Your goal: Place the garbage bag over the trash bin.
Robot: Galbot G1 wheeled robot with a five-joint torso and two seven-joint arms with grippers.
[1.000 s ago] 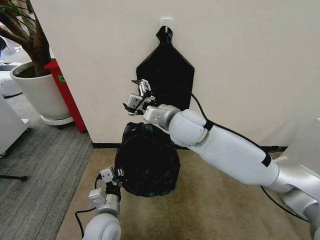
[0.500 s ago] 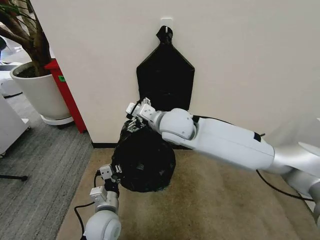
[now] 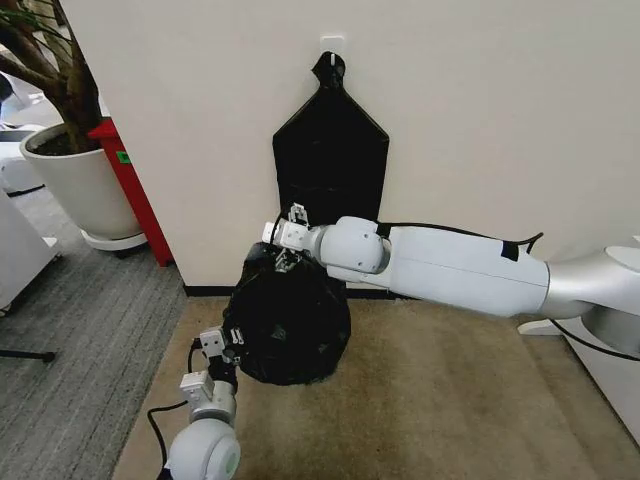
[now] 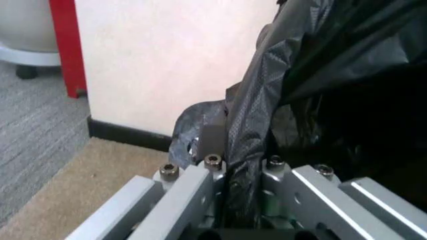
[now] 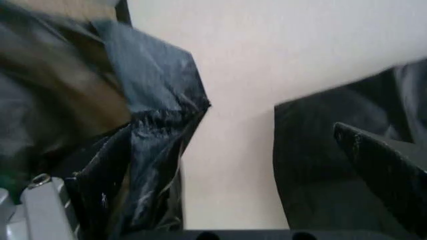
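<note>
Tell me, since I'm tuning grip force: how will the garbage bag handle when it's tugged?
Probably floppy: the garbage bag drapes in crumpled folds. Its glossy film looks slippery and thin, so hard tugs may tear it. It likely weighs little; only the left gripper holds an edge.

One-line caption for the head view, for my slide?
Left gripper pinches one edge of the garbage bag on the carpet by the wall.

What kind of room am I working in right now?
Probably an office or lobby corner: a potted tree in a large white planter, grey carpet tiles meeting a beige carpet, and plain cream wall.
</note>
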